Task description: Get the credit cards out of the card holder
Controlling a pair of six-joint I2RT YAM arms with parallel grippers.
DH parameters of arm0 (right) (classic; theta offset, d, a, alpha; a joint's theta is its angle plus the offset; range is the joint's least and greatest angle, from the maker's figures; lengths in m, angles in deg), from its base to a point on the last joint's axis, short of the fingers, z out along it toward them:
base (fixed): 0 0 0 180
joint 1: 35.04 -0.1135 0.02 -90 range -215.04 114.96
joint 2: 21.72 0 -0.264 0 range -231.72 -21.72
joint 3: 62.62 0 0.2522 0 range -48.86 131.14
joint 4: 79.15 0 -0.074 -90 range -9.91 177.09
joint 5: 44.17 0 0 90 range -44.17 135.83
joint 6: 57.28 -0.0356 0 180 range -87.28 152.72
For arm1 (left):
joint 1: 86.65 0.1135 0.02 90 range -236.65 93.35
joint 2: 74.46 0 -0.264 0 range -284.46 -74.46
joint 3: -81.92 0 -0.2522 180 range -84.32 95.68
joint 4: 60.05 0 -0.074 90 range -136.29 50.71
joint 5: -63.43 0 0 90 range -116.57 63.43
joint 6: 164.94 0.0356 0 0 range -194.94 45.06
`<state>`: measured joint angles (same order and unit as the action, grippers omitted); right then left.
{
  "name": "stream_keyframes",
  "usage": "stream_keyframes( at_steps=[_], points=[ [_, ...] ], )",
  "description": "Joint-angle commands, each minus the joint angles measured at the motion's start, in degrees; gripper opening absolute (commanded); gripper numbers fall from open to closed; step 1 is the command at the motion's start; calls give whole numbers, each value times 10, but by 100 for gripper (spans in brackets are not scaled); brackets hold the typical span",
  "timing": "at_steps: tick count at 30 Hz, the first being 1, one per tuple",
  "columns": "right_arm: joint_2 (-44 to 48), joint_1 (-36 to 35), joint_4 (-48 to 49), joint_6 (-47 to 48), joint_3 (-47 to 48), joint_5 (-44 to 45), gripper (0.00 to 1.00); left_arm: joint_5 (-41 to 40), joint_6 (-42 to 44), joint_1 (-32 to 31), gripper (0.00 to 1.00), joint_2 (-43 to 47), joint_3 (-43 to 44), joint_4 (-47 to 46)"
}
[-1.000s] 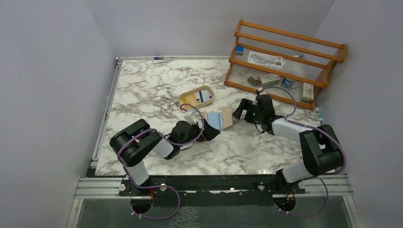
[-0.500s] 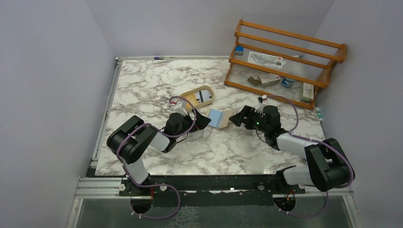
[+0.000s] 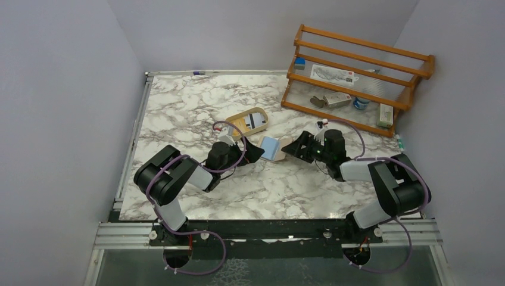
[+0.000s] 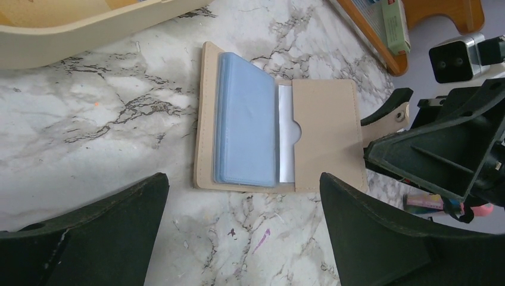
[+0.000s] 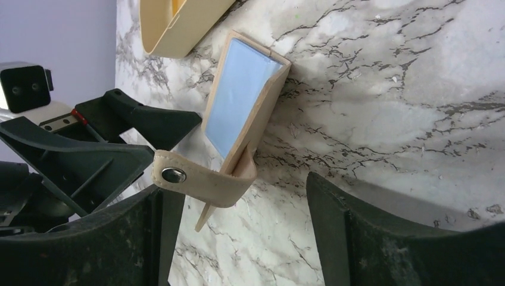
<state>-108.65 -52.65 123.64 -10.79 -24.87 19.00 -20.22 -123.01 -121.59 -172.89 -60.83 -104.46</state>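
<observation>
Tan card holder point(image 4: 327, 137) lies open between left gripper point(image 3: 256, 152) and right gripper point(image 3: 296, 149).

Plain lavender-grey walls point(image 3: 59, 89) enclose a white marble-patterned table point(image 3: 178, 101); a wooden rack point(image 3: 363, 42) stands at the upper right.

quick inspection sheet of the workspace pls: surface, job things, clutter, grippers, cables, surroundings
surface: marble-pattern table top, no spills seen
job's things: card holder lies open on the table; light blue plastic card sleeves in it, credit cards in the oval tray
clutter: oval beige tray holding flat items; wooden rack with small boxes and packets
grippers: left gripper open, facing the sleeves' side; right gripper open, at the holder's closing tab
cables: purple cables looped along both arms, clear of the holder
surroundings: plain pale walls; metal rail at the near edge
</observation>
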Motion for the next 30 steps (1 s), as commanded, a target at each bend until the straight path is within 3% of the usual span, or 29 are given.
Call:
stream_keyframes(
  at_steps=[1,6,11,18,24,27,30],
  points=[
    [-14,1,13,-21,27,-25,75,-8,12,1,98,5,-14,15],
    [-22,-1,-5,-17,49,-25,61,-10,14,1,98,5,-16,15],
    [-46,-6,-13,-13,61,-23,39,-13,17,1,98,7,-18,15],
    [-94,-18,-21,-3,79,-26,35,-13,18,5,98,15,-24,15],
    [-124,-23,-46,13,103,-31,16,-10,20,12,98,23,-29,15],
    [-123,-23,-57,22,110,-35,1,-9,21,15,98,30,-32,15],
    [-112,-22,-68,33,114,-38,0,0,28,20,98,40,-35,15]
  ],
)
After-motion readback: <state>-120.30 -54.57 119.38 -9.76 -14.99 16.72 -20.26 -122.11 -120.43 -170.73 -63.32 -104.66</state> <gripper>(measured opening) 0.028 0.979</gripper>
